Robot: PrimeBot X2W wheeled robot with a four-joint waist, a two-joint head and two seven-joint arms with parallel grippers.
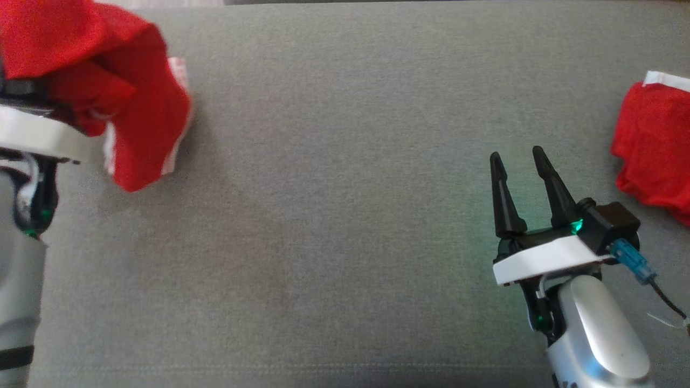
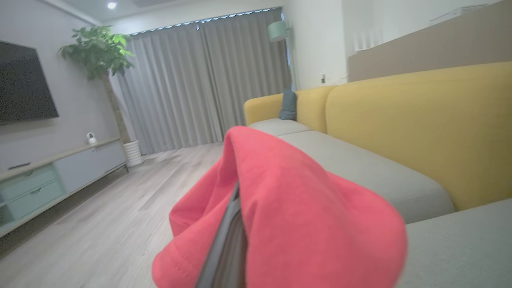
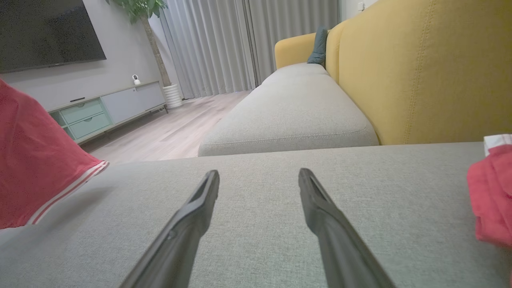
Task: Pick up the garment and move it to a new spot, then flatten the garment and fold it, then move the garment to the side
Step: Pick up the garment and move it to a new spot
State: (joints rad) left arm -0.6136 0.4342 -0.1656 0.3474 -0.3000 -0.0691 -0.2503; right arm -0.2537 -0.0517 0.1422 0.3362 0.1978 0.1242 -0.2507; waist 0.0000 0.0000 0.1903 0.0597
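Red garment draped over and pinched in closed left gripper, apparently clear of grey sofa cushion, near its far edge; right gripper spread open, empty; second red garment toward right edge.

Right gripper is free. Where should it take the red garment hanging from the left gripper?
Probably the white-striped hem of the red garment, approached from the robot's right by the right gripper. The left gripper pinches the top, so that edge hangs loose, facing the open jaws.
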